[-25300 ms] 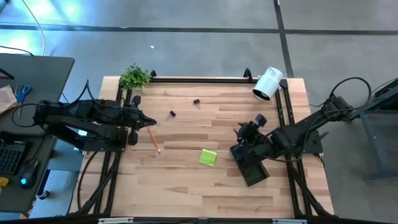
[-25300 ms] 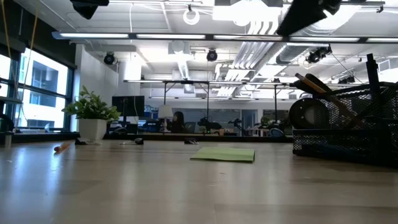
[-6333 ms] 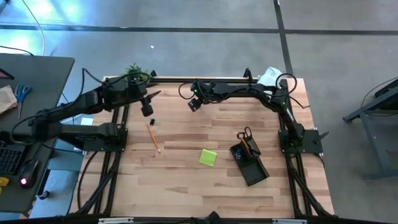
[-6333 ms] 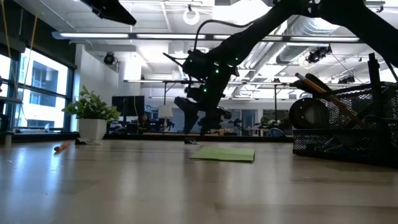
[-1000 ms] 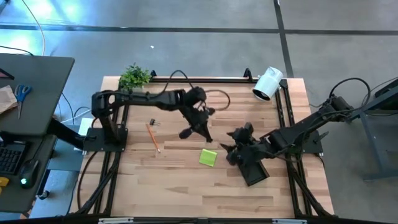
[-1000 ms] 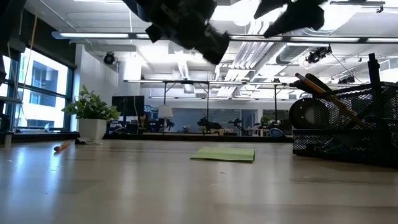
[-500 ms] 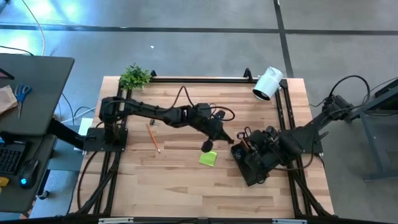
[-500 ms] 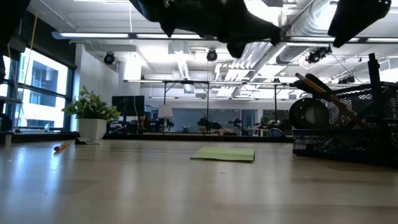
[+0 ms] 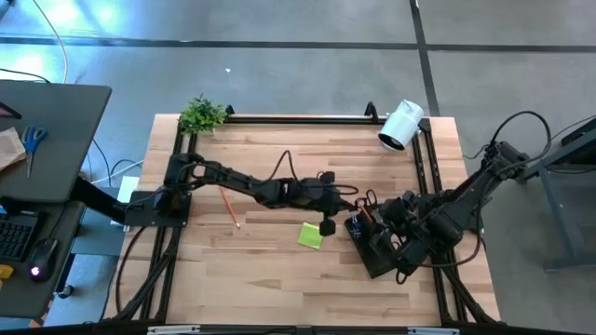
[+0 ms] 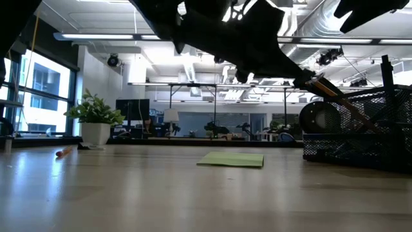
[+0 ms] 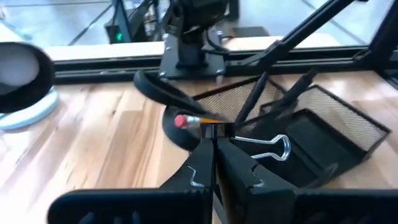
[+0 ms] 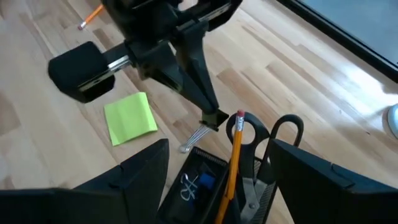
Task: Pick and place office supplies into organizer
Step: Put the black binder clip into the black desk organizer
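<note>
My left gripper [image 11: 216,138] is shut on a small black binder clip [image 12: 213,119] and hovers over the far-left corner of the black mesh organizer [image 9: 374,247]. The organizer's cup holds an orange pencil [image 12: 235,152] and black-handled scissors [image 12: 285,132]. Its low tray holds a small blue piece [image 12: 203,182] and a clip. My right gripper [image 12: 217,186] is open above the organizer and touches nothing. A lime-green sticky-note pad [image 9: 312,234] lies flat on the table left of the organizer. A second orange pencil [image 9: 230,207] lies farther left. My left gripper pinches the clip's black body [image 11: 215,130] between its two fingertips. The fingers slant down from the table's left. The clip is lifted clear, and its silver wire handles [image 11: 268,148] stick out past the fingertips over the organizer's edge.
A white cylindrical camera [image 9: 400,124] sits at the far right corner and a small potted plant [image 9: 200,113] at the far left corner. Black frame rails run along the table's left, right and far edges. Bare wood lies near the front edge.
My left gripper has carried the clip toward the table's right, from beyond the sticky-note pad to the organizer's edge. My right gripper has drawn back from the organizer's left side toward the table's right and near edge, staying open.
</note>
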